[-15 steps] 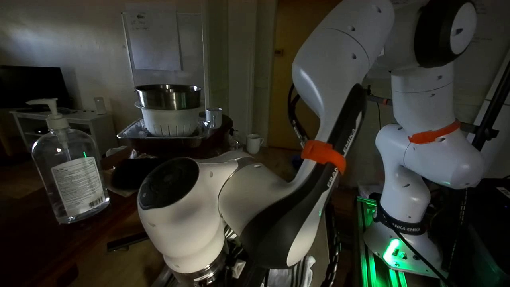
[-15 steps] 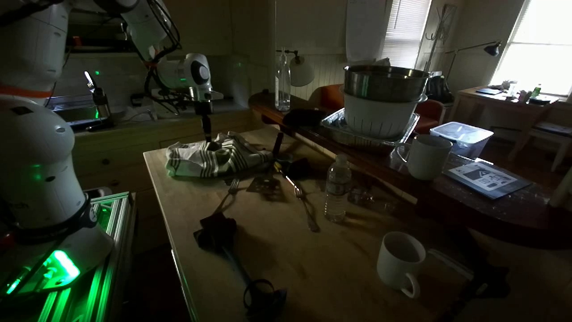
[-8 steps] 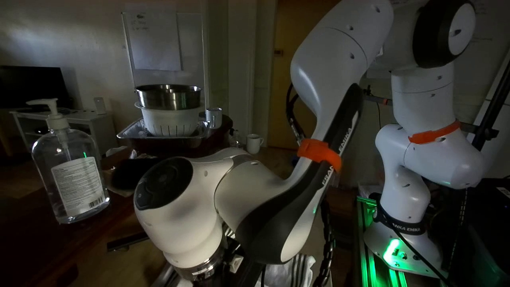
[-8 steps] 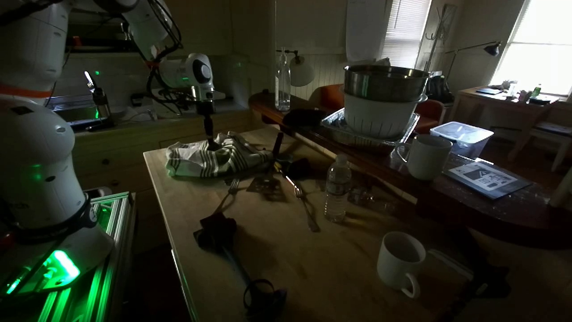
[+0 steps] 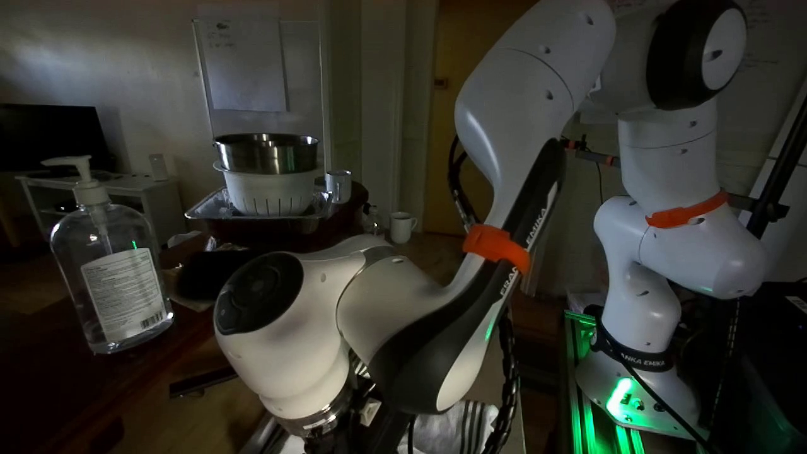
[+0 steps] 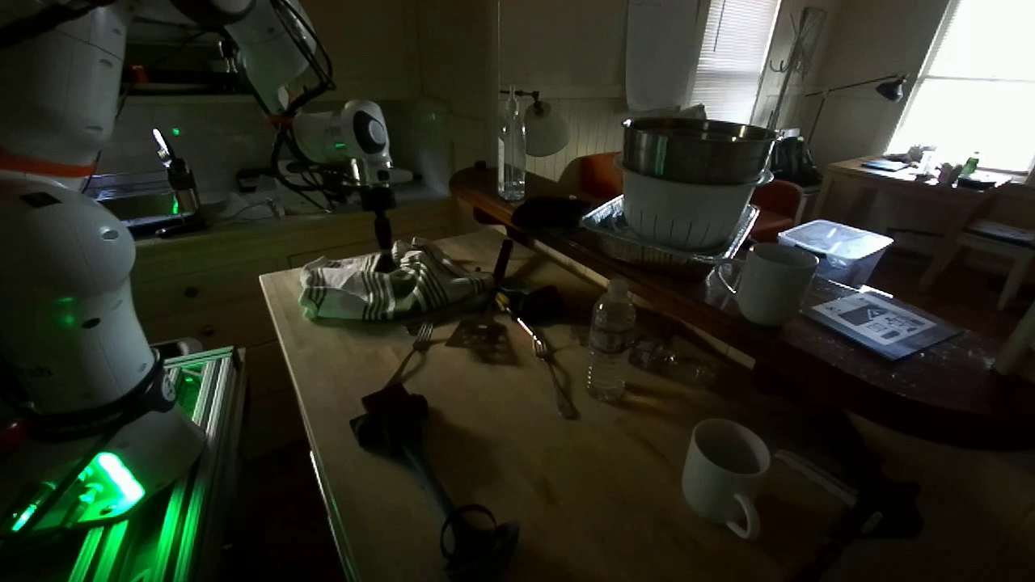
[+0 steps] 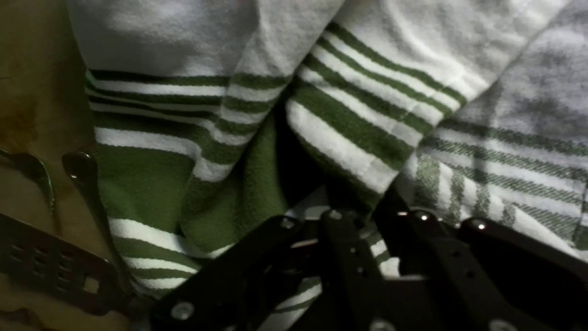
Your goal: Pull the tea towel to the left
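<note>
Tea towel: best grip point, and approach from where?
I'd pinch the tea towel by its folded striped flap, near the tip, with the gripper from straight above. The flap narrows there beside a dark hollow that should leave room to close; the cloth is rumpled, so a sideways push would likely bunch it.

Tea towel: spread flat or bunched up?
Bunched up: in the wrist view, the tea towel lies in overlapping folds, its stripes running at different angles.

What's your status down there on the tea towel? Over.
Gripper down among folds, can't confirm a grip. Tea towel rumpled on wooden table. Slotted spatula near its edge, might snag.
</note>
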Tool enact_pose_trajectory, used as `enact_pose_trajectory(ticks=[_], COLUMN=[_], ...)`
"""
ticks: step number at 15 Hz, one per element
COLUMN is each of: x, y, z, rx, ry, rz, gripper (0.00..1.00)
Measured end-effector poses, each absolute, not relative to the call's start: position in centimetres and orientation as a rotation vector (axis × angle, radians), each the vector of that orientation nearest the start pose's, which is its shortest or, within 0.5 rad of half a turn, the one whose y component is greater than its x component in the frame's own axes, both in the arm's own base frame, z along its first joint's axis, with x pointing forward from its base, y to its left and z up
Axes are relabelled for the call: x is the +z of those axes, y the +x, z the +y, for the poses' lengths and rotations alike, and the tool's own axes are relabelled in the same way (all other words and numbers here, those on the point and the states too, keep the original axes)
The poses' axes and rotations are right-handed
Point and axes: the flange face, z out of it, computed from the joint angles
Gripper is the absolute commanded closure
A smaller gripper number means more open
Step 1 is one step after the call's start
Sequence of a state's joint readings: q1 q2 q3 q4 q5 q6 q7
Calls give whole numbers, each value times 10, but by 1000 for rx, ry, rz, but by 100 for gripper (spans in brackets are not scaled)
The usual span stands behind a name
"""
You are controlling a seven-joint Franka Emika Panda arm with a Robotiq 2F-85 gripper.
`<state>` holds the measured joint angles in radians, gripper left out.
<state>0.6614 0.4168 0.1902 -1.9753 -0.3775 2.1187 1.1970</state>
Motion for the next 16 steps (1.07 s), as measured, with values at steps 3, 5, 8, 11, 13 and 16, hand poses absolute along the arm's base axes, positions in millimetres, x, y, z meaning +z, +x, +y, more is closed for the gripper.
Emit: enact_pose_trajectory(ticks=[3, 5, 8, 11, 13, 16], x=[242, 243, 250, 262, 270, 276], y=[394, 389, 378, 367, 363, 362], z=[431, 436, 450, 470, 480, 487], rx=[-88, -79, -84, -135, -176, -224], ry=[-3462, -3456, -3427, -3344, -3280, -3198], rz=[175, 163, 76, -58, -128, -193], gripper=[99, 99, 99, 99, 99, 99])
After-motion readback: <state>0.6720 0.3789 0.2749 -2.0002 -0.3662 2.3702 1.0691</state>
